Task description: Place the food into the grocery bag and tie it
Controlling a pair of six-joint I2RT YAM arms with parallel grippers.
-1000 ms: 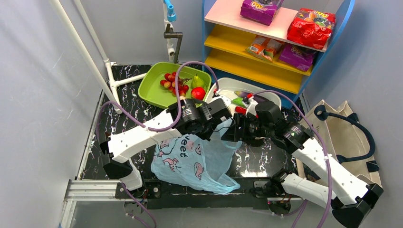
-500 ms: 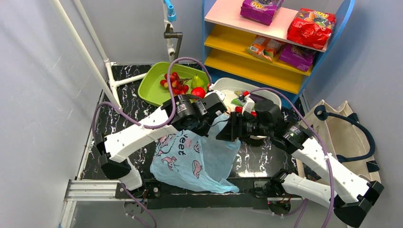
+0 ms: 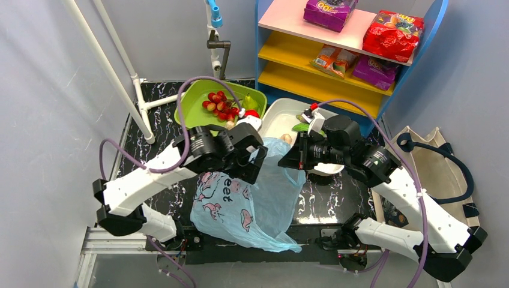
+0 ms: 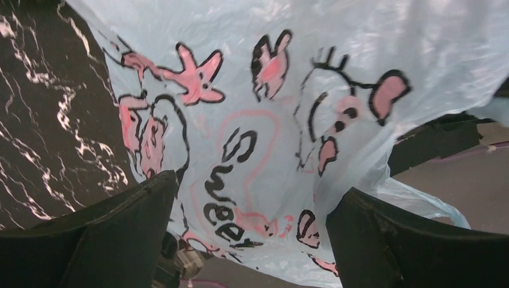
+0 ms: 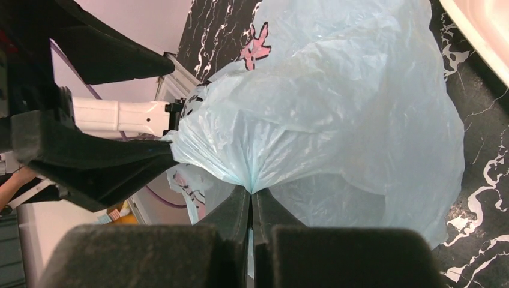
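The grocery bag (image 3: 252, 207) sags below both pincers as a crumpled sack, its bottom resting on the counter (image 3: 327, 201) by the front edge. The right arm stretches in from the right with its wrist level, and the right pincer (image 5: 251, 193) is clamped tight on a gathered pleat of the bag's film. Facing it, the left arm bends inward. The left pincer (image 4: 258, 186) is spread wide, with printed film across the gap. Beyond the left pincer, red berries (image 3: 219, 105) lie in a green tray (image 3: 192, 117).

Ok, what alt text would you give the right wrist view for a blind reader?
The right gripper is shut on a gathered pinch of the light-blue grocery bag, which billows out over the black marbled table.
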